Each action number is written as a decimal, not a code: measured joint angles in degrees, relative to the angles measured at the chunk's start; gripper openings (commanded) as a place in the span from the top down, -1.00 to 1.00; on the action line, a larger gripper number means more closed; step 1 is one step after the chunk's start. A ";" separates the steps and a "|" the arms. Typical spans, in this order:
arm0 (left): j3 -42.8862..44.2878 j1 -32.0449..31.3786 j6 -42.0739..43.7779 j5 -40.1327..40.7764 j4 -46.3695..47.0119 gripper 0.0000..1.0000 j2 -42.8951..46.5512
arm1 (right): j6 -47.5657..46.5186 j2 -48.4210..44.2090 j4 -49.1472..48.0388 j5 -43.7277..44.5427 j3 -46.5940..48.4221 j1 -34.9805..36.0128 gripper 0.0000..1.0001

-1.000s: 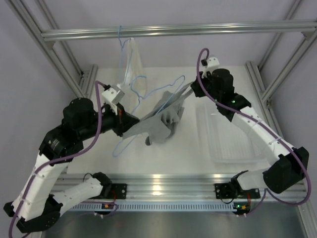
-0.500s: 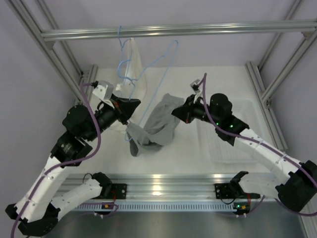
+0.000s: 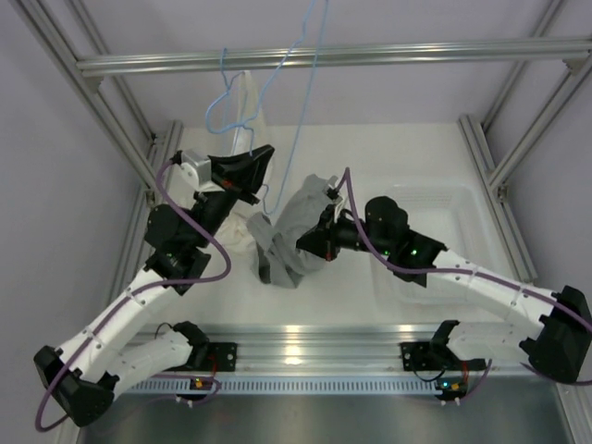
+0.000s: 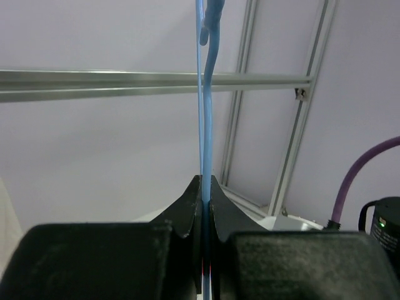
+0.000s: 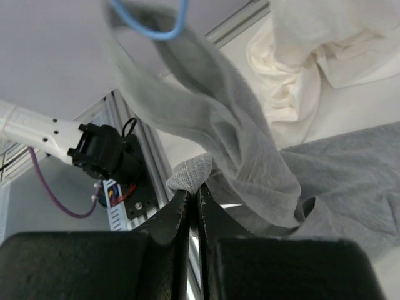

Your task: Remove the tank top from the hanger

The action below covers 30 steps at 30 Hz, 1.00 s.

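White tabletop (image 3: 407,157) fills the top view. The tank top (image 3: 294,222) hangs bunched over its centre, sagging toward 7 o'clock, with a cream garment (image 3: 239,239) just beside it at 9 o'clock. From there the hanger (image 3: 305,83) climbs toward 12 o'clock and leaves the frame, its long axis close to upright.

The left gripper (image 4: 204,186) is clamped right down on the blue wire, with no gap between the fingers. The right gripper (image 5: 192,190) is likewise closed, pinching a small fold of grey cloth at the garment's 4 o'clock edge.

The right arm is the nearer one to the fabric, and the hanger's low end lies at about 10 o'clock from its pinch. The cloth probably needs no further pull away from the wire.

The right wrist view shows why: the blue wire's end passes in front of the cloth at 11 o'clock, with no strap looped on it. Overhead, the hanger's low end is in plain sight, free of the cloth.
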<state>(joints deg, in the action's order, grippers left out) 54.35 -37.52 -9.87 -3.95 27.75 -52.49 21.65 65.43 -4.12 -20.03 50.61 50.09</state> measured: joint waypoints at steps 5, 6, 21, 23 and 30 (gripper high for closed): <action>-1.73 0.00 1.46 3.02 9.03 1.00 -0.59 | -0.98 2.64 -0.13 0.07 1.36 5.16 1.00; -1.66 0.00 2.01 4.11 10.40 1.00 -0.66 | -1.22 3.28 0.11 0.92 1.57 5.77 1.00; 11.19 0.00 0.33 13.60 -25.62 1.00 4.94 | -0.59 10.84 7.17 27.06 -3.61 -3.52 1.00; 11.06 0.00 -1.07 15.47 -33.18 1.00 7.34 | -0.74 14.27 7.52 28.46 -3.19 -6.32 0.87; 14.05 0.00 -5.29 16.57 -53.83 1.00 7.28 | -1.88 19.89 10.40 29.05 -1.14 -8.22 -0.28</action>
<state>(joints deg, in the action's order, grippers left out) 68.40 -37.52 -15.16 12.62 -26.09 -45.21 19.77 85.32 6.28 9.02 49.47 41.87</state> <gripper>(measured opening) 0.037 0.584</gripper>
